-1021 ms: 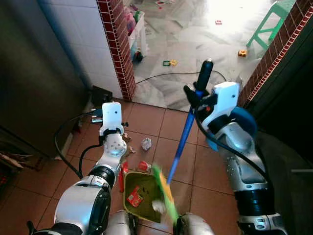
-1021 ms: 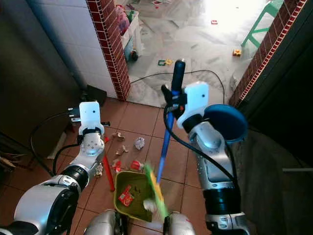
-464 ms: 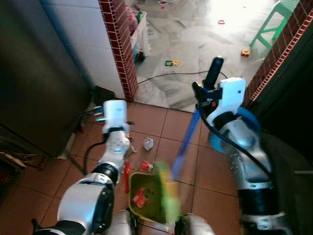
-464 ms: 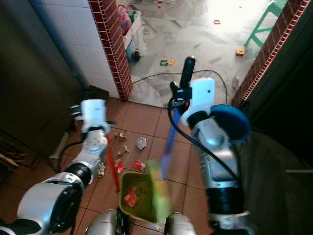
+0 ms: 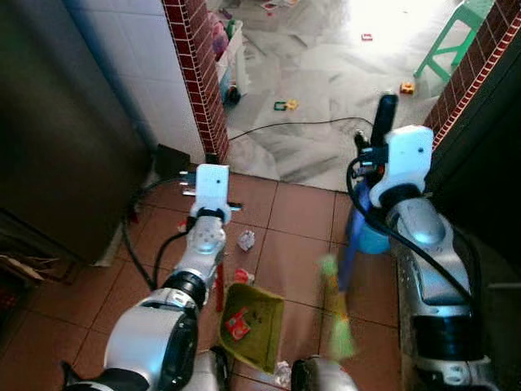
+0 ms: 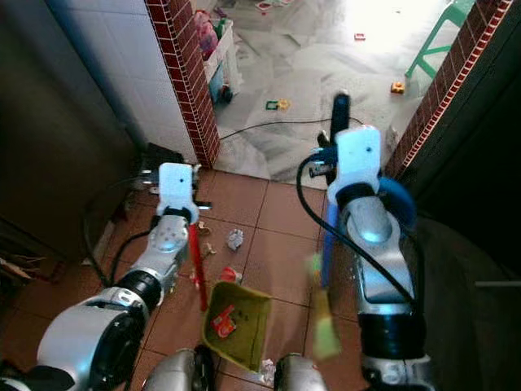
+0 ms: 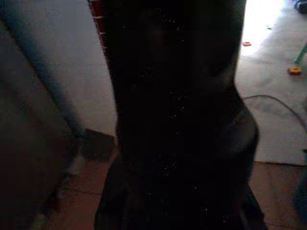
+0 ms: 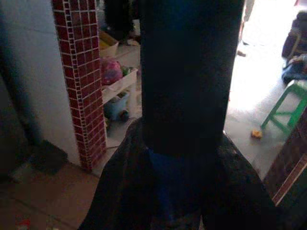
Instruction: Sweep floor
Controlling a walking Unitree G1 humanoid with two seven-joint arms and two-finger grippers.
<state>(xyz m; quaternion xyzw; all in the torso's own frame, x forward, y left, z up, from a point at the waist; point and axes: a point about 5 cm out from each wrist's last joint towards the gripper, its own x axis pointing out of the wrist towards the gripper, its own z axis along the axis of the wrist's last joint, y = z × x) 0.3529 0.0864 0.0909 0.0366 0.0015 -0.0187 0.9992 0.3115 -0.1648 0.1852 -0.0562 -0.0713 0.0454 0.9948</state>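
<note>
Head views: my right jaws [image 6: 335, 155] are clamped on the black grip of the blue-shafted broom [image 6: 328, 244], whose green bristles [image 6: 323, 326] blur at about 5 o'clock on the terracotta floor [image 5: 297, 212]. My left jaws [image 6: 192, 228] are clamped on the red handle [image 6: 198, 269] of the green dustpan [image 6: 236, 322], which lies at 6 o'clock and holds a red wrapper [image 6: 224, 320]. A crumpled paper ball [image 6: 234, 239] and a red scrap [image 6: 230, 274] lie loose at the dustpan's 12 o'clock.

Left wrist view: a dark shaft blocks the lens.

Right wrist view: the broom's dark grip [image 8: 192, 76] sits between my fingers; a brick pillar [image 8: 79, 72] stands behind.

To sweep well, I judge that the bristles should land beyond the paper ball and draw it toward a dustpan held flat.
</note>
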